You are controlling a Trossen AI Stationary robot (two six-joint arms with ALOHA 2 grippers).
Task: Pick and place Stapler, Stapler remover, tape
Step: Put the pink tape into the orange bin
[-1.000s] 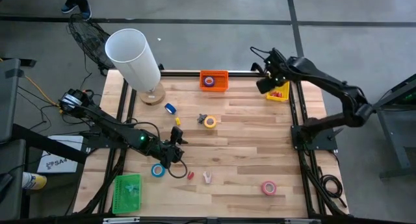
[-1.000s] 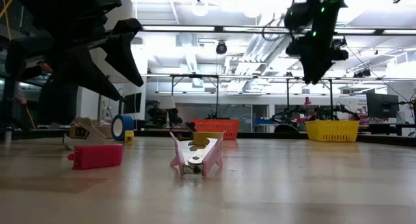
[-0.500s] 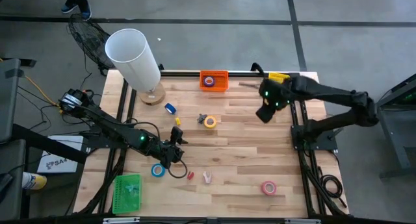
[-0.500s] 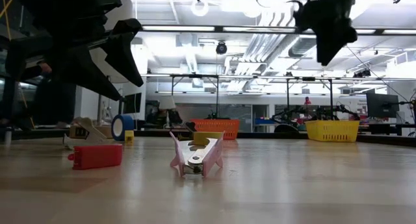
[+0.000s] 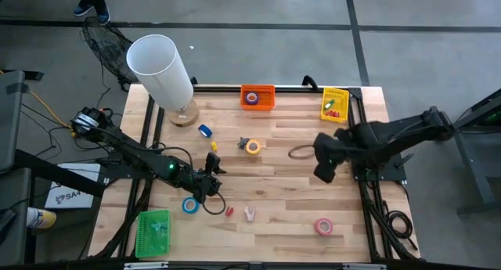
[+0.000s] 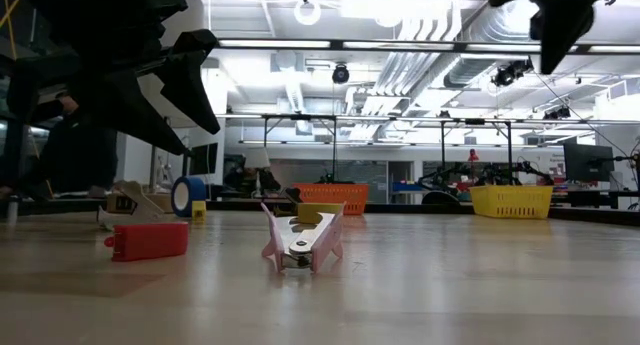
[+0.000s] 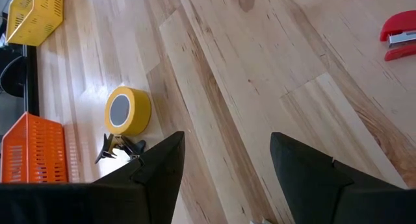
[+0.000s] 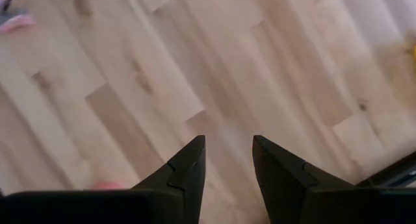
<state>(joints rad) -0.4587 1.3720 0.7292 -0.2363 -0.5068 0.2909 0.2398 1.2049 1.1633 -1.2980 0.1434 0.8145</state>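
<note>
My left gripper hovers open over the table's near left, beside a blue tape roll. It also shows dark in the low view. The red stapler and the pink staple remover lie flat on the wood near it. A yellow tape roll lies mid-table, and a second blue roll lies farther back. A pink-red roll lies near the near edge. My right gripper hangs open over bare wood at the table's right, holding nothing.
An orange basket with a roll inside sits at the far edge, a yellow basket at the far right corner, and a green basket at the near left corner. A white cylinder stands far left. Small dark and yellow items lie by the yellow roll.
My right gripper has swung from above the yellow basket at the far right corner toward the near edge, and now hangs over the table's right side. Its fingers show no change in gap. The left arm and the objects have stayed put.
</note>
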